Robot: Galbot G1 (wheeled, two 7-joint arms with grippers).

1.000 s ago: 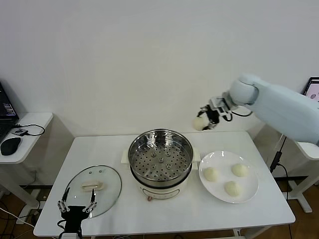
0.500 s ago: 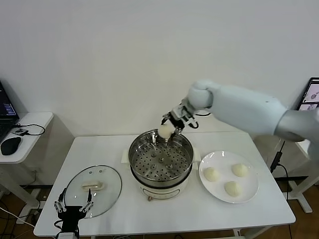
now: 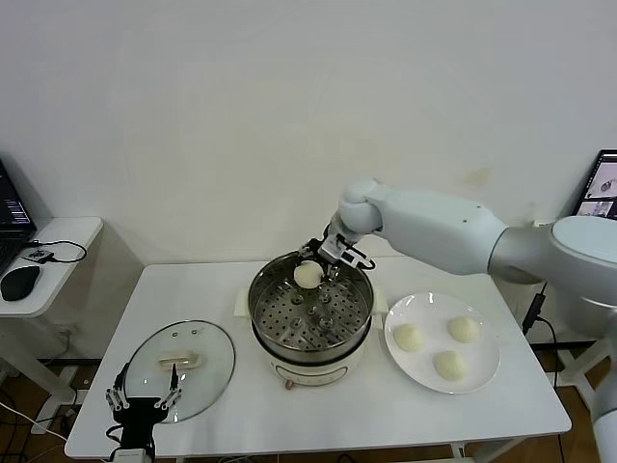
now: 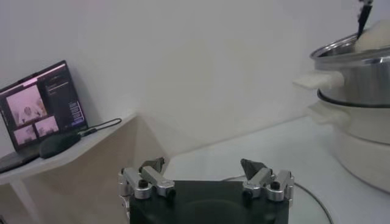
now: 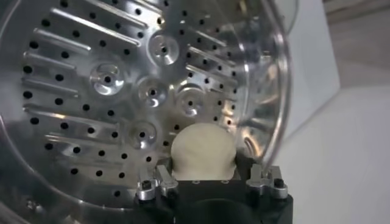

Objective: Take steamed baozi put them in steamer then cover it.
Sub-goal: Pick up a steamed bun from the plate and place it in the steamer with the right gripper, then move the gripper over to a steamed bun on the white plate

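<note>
Right hand (image 3: 316, 268) is over the far rim of the steamer (image 3: 310, 316), centre of the head frame, clamped on one baozi (image 3: 308, 275). In the right wrist view that bun (image 5: 202, 152) sits between the fingers (image 5: 159, 181), just above the perforated tray (image 5: 109, 91); can't tell if it touches the tray.

The three other baozi (image 3: 409, 338) (image 3: 464, 329) (image 3: 448, 365) lie on a white plate (image 3: 487, 371) right of the steamer, apart from each other.

Cover (image 3: 181, 368) lies flat on the counter (image 3: 386, 420) at lower left of the head frame, handle (image 3: 179, 361) up.

Left hand (image 3: 143, 402) is parked at the bottom-left edge, at the near rim of the cover, jaws spread wide, holding nothing. The left wrist view shows its fingers (image 4: 152, 176) well apart, with the steamer (image 4: 356, 115) at the frame's right.

Side table (image 3: 48, 260) at far left carries a mouse (image 3: 19, 282) and a laptop (image 3: 10, 217); laptop screen (image 4: 41, 105) is lit in the left wrist view.
</note>
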